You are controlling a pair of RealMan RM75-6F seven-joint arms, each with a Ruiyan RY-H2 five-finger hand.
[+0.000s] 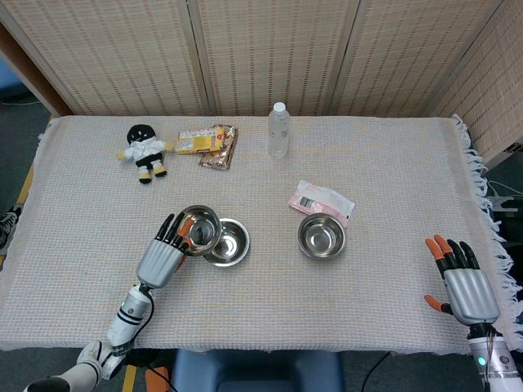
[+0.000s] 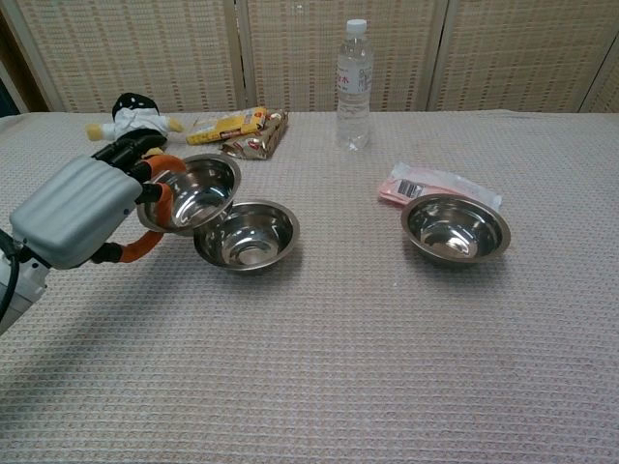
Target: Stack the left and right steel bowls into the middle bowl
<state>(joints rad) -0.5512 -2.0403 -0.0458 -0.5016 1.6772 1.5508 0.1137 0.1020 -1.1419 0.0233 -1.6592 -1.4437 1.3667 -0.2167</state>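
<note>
Fingers of your left hand (image 2: 82,213) pinch the rim of the left bowl (image 2: 193,191), holding it tilted above the middle bowl's (image 2: 250,235) left edge, likely so it can drop in. Your right bowl (image 1: 321,236) waits well apart, beside a pink packet (image 1: 321,198). Your right hand (image 1: 462,282) rests spread, holding nothing.

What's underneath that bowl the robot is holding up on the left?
Under the lifted steel bowl, gripped by the left hand, sits the middle bowl. Its far-left rim is covered; its visible inside looks empty.
</note>
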